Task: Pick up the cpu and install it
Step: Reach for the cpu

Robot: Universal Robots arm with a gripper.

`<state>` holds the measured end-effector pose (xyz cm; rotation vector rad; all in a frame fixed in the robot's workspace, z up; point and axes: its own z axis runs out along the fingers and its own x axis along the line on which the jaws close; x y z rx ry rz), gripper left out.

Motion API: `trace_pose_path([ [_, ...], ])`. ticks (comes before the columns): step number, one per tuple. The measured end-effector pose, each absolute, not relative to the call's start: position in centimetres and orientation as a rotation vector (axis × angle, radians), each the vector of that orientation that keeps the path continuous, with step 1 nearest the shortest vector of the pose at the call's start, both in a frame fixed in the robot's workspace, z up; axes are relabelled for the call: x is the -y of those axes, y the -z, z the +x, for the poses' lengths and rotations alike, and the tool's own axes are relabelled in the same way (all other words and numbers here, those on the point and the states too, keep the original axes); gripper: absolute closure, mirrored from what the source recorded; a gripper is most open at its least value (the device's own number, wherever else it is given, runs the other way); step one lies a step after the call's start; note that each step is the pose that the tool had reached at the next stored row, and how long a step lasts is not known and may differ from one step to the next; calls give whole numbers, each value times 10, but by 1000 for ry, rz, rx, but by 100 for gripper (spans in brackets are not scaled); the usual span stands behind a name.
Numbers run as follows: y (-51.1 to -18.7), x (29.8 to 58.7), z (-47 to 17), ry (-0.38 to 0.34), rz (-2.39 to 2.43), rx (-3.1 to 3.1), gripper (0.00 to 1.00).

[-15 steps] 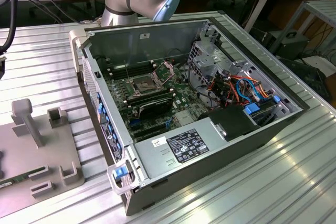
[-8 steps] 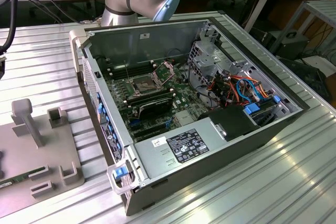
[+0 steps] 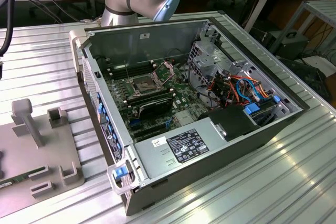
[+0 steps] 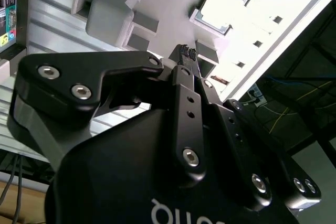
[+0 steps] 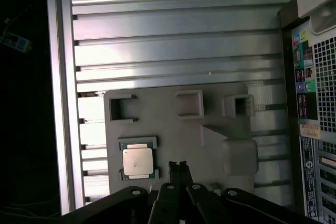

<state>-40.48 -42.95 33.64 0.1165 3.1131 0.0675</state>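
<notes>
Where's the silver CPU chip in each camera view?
First wrist view: small silver-grey square cpu seated on the grey moulded fixture plate, near the end effector.
Second wrist view: cpu glaring white on the same plate.
Exterior view: that plate runs off the exterior view's left edge.
Shared landmark: the plate.

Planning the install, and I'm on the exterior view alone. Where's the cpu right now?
Observer: In the first wrist view the cpu lies flat in its square nest on the grey fixture plate.
Operator: Pincer on it?
Observer: No. The pincer is off to the side of the cpu, not touching it.
Operator: Open or shut?
Observer: Shut. In the second wrist view the pincer has its tips together with nothing between them.
</notes>
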Motion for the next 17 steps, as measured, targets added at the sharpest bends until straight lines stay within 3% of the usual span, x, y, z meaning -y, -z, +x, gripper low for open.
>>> trace_pose_path([
  [17, -317, 437, -415, -67, 117, -3113, 89],
])
